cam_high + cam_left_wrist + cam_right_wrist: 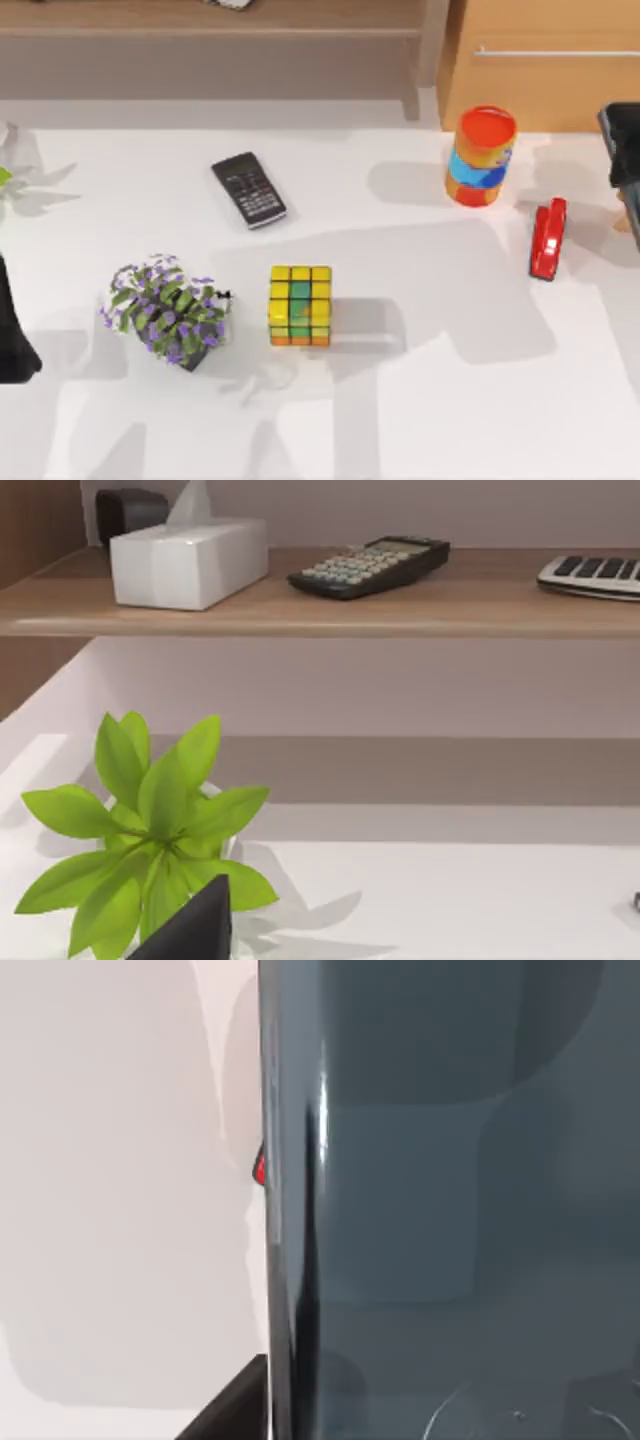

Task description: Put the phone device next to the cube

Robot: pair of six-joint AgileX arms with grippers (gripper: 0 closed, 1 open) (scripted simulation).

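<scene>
Dark grey-blue glass is seen pressed close before the right wrist camera: the phone is gripped on edge in the right claw, whose fingers are closed on it. One black finger is seen against the phone's rim. From above, claw and phone are found at the table's far right edge, the phone raised off the white table.

Nearest the claw, just to its left, a red stapler is recorded lying on the table; a sliver of it is glimpsed past the phone's rim in the wrist view. Further left of the claw and toward the back, an orange and blue can is noted standing upright, apart from the stapler.

The cube is placed well to the claw's left, near the table's middle, yellow tiles uppermost, and nothing is touching it. Phone and cube are well apart.

Beyond the cube, a black calculator is recorded lying flat toward the back. A purple-flowered plant is found just beside the cube on the side away from the claw.

Farthest from the claw, the left gripper is parked at the table's left edge; its state cannot be told. A green plant is recorded before it, and behind that a shelf bearing a tissue box, a second calculator and a keyboard.
</scene>
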